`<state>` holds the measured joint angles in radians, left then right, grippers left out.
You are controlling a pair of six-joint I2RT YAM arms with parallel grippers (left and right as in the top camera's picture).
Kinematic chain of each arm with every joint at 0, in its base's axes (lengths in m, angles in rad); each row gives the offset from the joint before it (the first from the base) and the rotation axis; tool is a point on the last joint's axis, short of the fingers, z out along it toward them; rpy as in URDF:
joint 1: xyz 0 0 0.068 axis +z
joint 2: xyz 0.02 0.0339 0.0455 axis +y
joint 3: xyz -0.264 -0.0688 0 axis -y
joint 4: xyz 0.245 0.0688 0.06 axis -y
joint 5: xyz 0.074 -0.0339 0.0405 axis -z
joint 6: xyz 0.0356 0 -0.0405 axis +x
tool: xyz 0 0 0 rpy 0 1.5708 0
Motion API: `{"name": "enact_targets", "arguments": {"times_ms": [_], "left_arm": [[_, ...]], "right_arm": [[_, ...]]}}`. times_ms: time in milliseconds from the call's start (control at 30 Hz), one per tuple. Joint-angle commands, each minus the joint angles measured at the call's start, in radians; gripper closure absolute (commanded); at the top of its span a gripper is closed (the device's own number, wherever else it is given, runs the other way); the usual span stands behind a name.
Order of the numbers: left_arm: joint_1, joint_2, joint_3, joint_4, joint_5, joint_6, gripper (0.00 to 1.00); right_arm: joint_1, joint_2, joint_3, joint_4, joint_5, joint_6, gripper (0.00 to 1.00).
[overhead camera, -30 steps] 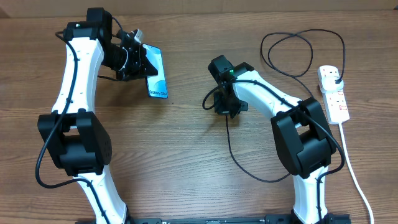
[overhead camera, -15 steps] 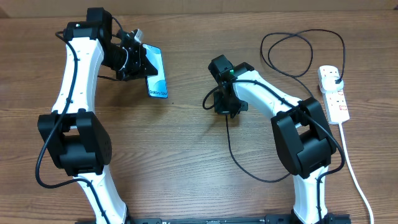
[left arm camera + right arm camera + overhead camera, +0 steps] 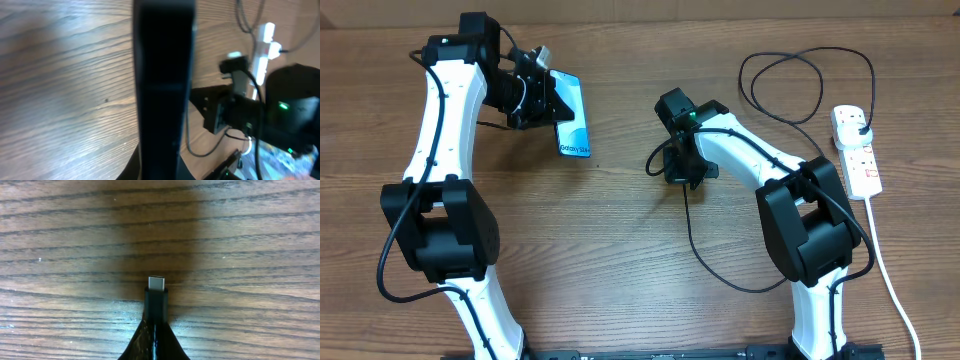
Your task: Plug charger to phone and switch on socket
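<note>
The charger (image 3: 156,302) sits clamped by its tip in our right gripper (image 3: 682,177), well apart from the phone (image 3: 573,120) gripped by our left gripper (image 3: 542,100).

Bare brown wooden tabletop (image 3: 620,230) lies open at nine o'clock of the right gripper (image 3: 678,172); a thin black charger cable (image 3: 687,222) trails across at five o'clock.

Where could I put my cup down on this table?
The widest bare wood lies between the left arm and right arm, left of the charger. A smaller gap separates the phone from the right gripper. The right side is crowded: charger loop, socket, white cord.
</note>
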<state>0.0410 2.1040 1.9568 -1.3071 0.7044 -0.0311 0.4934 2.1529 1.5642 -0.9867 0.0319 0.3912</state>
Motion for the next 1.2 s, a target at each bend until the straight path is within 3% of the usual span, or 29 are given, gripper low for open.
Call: {"name": "enact_targets", "arguments": {"times_ms": [0, 100, 300, 333, 433, 500, 567, 767, 967, 1167], "left_arm": [[-0.008, -0.015, 0.017, 0.011, 0.264, 0.185, 0.96], [-0.008, -0.015, 0.017, 0.037, 0.438, 0.273, 0.96], [-0.008, -0.015, 0.017, 0.234, 0.620, 0.268, 0.96], [-0.008, -0.015, 0.017, 0.299, 0.634, 0.217, 0.96], [-0.008, -0.015, 0.017, 0.594, 0.621, -0.080, 0.96], [-0.010, -0.015, 0.017, 0.640, 0.595, -0.137, 0.96], [-0.022, -0.015, 0.017, 0.642, 0.575, -0.153, 0.96], [-0.049, -0.015, 0.017, 0.642, 0.635, -0.099, 0.96], [-0.059, -0.015, 0.017, 0.531, 0.636, 0.023, 0.96], [-0.062, -0.015, 0.017, 0.518, 0.728, 0.035, 0.96]], "right_arm": [[-0.005, 0.024, 0.052, 0.001, -0.052, -0.008, 0.96], [-0.018, 0.012, 0.127, -0.030, -0.113, -0.028, 0.96], [-0.025, -0.095, 0.251, -0.076, -0.279, -0.087, 0.96], [-0.024, -0.132, 0.251, -0.070, -0.316, -0.096, 0.96], [0.001, -0.264, 0.251, -0.074, -0.341, -0.105, 0.96], [0.036, -0.306, 0.251, -0.074, -0.260, -0.101, 0.96], [0.090, -0.327, 0.251, -0.076, -0.140, -0.081, 0.96], [0.175, -0.330, 0.251, -0.064, -0.050, -0.025, 0.96], [0.175, -0.330, 0.251, -0.058, -0.040, -0.025, 0.96], [0.175, -0.330, 0.251, -0.051, -0.040, -0.024, 0.96]]}}
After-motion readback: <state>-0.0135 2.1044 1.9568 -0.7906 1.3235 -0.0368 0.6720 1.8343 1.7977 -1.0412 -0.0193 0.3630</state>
